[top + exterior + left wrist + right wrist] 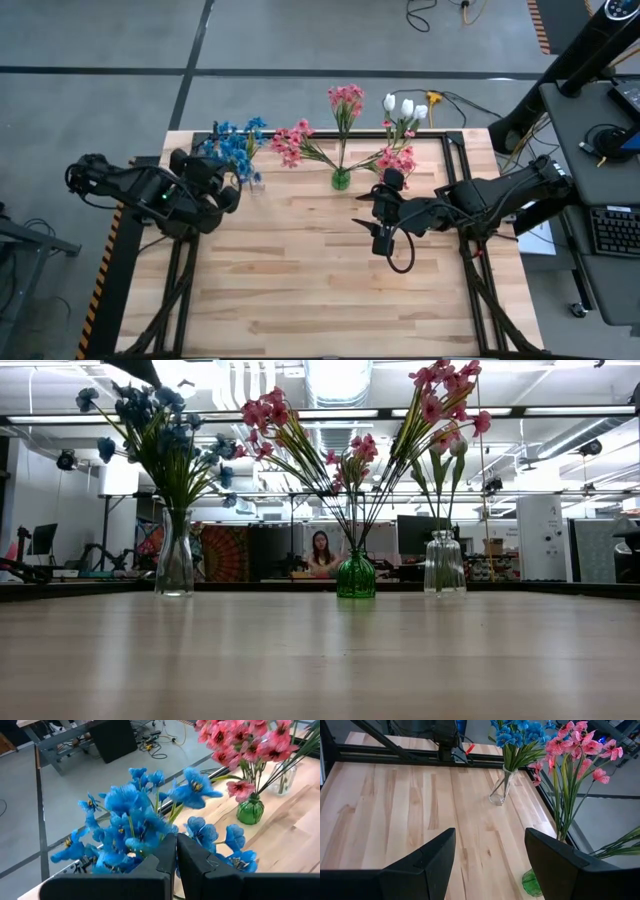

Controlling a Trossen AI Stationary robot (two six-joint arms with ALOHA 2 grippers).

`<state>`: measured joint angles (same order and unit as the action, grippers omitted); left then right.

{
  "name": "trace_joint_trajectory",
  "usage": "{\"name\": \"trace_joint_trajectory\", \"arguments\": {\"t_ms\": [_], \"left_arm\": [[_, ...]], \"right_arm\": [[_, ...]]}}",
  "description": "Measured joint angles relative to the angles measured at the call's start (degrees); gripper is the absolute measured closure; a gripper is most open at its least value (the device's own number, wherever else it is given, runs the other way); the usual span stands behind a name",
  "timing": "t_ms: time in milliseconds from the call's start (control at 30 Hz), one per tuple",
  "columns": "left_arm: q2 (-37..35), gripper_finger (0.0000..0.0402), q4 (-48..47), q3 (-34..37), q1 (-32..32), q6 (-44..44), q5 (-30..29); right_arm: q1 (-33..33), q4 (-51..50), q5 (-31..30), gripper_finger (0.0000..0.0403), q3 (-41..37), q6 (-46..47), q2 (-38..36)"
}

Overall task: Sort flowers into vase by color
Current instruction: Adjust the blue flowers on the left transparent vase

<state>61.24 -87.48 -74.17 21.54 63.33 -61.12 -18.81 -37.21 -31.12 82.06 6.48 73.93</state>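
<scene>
Blue flowers (236,145) stand in a clear vase (175,565) at the table's far left. Pink flowers (345,100) fan out of a green vase (340,180) at the far middle. White buds (405,107) stand in a second clear vase (444,565) to its right. My left gripper (176,854) is shut, with nothing between its fingers, close behind the blue blossoms (135,820). My right gripper (490,865) hangs open above the table, near side of the green vase (532,882), holding nothing. My left gripper's shut fingertips stand right at the lower blue blossoms (200,832). I cannot tell whether they touch them.
The wooden tabletop (300,290) stretches bare from the vases to the near edge. A black frame rail (455,150) runs along the table's edges. Beyond the far edge, in the room, a person (322,555) sits at a desk.
</scene>
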Motion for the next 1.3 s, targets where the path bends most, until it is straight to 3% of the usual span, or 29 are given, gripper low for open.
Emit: {"name": "trace_joint_trajectory", "arguments": {"t_ms": [333,600,733,1300], "left_arm": [[-0.3,0.0402,0.2,4.5,0.0,4.2,0.0],[0.0,0.0402,0.4,-9.2,0.7,-8.4,0.3],[-1.9,0.0402,-2.5,-11.5,-0.5,-7.3,-6.7],[-6.0,0.0401,-0.5,9.6,-1.9,9.5,-5.5]], "right_arm": [[0.0,0.0,0.0,0.0172,0.0,0.0,0.0],[0.0,0.0,0.0,0.0172,0.0,1.0,0.1],[0.0,0.1,-0.1,0.0172,0.0,1.2,0.8],[0.0,0.6,0.0,0.0172,-0.1,1.5,2.3]]}}
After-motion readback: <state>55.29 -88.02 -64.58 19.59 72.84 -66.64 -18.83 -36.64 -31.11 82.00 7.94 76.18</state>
